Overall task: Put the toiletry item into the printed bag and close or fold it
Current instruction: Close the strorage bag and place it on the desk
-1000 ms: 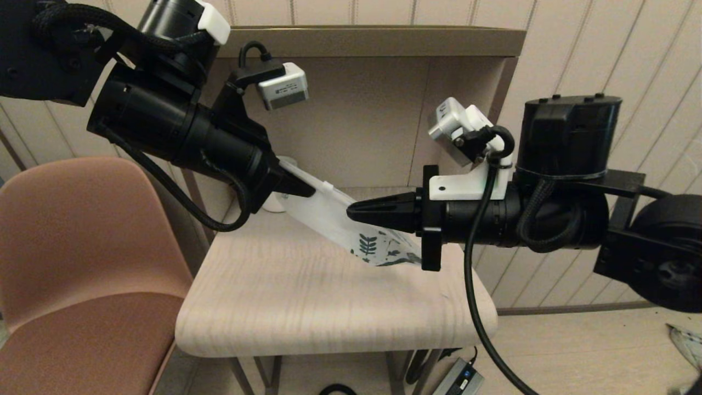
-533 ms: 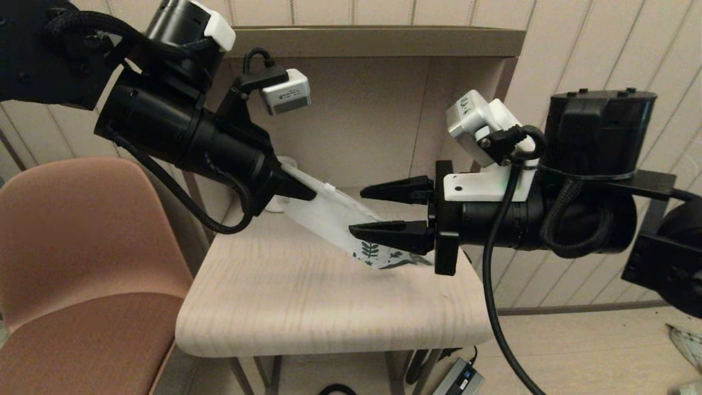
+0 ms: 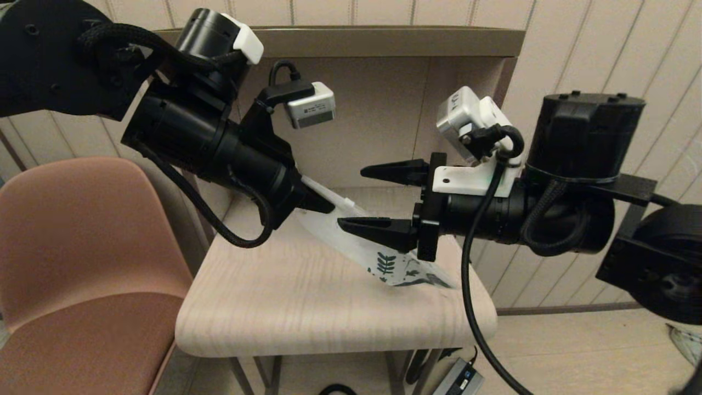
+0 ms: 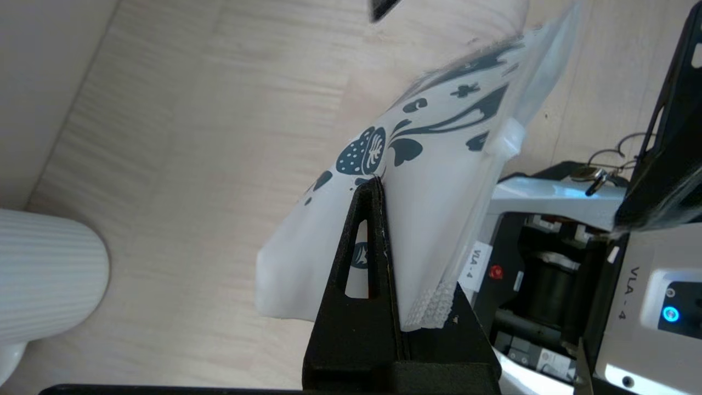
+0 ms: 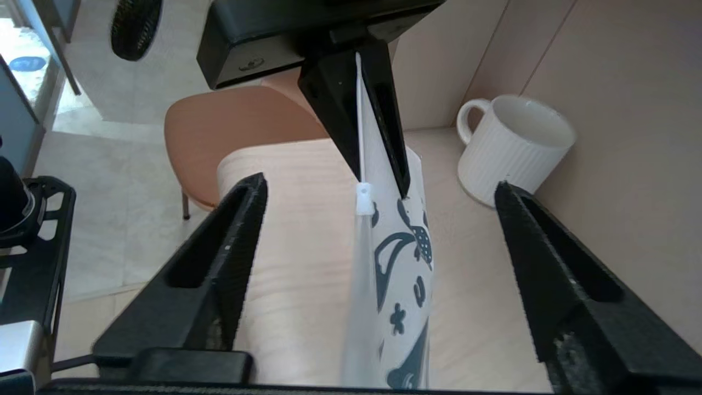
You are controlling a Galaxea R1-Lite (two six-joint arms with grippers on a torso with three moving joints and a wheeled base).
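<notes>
pale wood-grain table (image 3: 307,296) set against beige panel walls, low shelf over the back, brown chair (image 3: 82,258) off to the robot's left.

left gripper (image 3: 323,204) is pinched tight on the plain end of the bag (image 3: 351,241), fingers together w/ the film between them; the wrist view shows the bag edge clamped right at the tips. bag hangs slanted down from there, leaf-print end low, touching or just above the table near its right edge. right gripper (image 3: 362,200) has its fingers (image 3: 384,227) wide apart, one on each side of the bag, not touching it; its wrist view looks straight down the bag's zip edge w/ the slider tab (image 5: 363,198) near the left tips.

tube: can't see it anywhere, maybe already inside, can't tell through the film. so insert step looks done or unverifiable; closing/folding is what's left, prob right gripper nipping the top edge. mug (image 5: 513,151) sits in the back corner by the wall, well apart. cables + a power brick on the floor below.
</notes>
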